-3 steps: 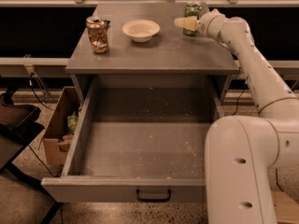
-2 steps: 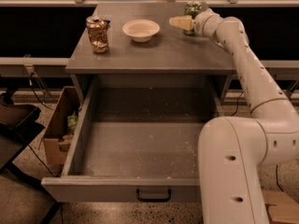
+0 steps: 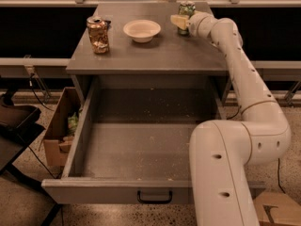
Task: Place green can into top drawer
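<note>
The green can [image 3: 186,7] stands upright at the back right of the cabinet top [image 3: 155,55]. My gripper [image 3: 180,22] is around the can, at its lower half, and hides part of it. I cannot tell whether it touches the can. The top drawer [image 3: 141,147] is pulled fully out below the cabinet top. Its speckled grey floor is bare, and its dark handle [image 3: 154,197] is on the front panel.
An orange-gold can [image 3: 98,34] stands at the left of the cabinet top and a white bowl [image 3: 142,30] at the back middle. My arm [image 3: 244,74] runs down the right side over the drawer's right edge. A cardboard box [image 3: 61,131] sits on the floor at the left.
My gripper has moved a little to the left along the back of the cabinet top, and is now around the green can. The drawer, the bowl and the orange-gold can have not moved.
</note>
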You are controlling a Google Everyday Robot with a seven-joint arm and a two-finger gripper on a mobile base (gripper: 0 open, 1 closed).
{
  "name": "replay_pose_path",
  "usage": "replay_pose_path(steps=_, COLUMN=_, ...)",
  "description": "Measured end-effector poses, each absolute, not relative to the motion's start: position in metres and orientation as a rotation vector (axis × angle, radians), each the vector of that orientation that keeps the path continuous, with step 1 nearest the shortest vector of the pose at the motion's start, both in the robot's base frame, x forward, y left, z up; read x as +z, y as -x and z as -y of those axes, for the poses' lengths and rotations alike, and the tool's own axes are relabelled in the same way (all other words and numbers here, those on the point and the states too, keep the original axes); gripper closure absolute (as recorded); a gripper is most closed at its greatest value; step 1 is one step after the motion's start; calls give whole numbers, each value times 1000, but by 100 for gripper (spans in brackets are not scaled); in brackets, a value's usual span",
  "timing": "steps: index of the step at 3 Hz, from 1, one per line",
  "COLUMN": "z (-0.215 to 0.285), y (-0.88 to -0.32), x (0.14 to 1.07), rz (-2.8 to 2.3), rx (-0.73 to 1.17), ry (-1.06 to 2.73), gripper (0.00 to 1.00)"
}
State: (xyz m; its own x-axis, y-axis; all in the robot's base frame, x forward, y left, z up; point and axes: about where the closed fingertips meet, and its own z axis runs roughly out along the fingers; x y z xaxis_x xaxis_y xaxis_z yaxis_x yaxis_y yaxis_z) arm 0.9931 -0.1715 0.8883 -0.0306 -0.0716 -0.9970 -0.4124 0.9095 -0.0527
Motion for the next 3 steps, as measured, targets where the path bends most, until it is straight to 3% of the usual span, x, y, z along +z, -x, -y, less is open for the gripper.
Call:
replay_pose_path(steps=2, z=171, y=-996, x=881, rz=-1604, rx=290, ry=377, gripper=89)
replay_pose_path(steps=3, z=171, y=-996, x=881, rz=-1604, rx=290, ry=377, gripper=100)
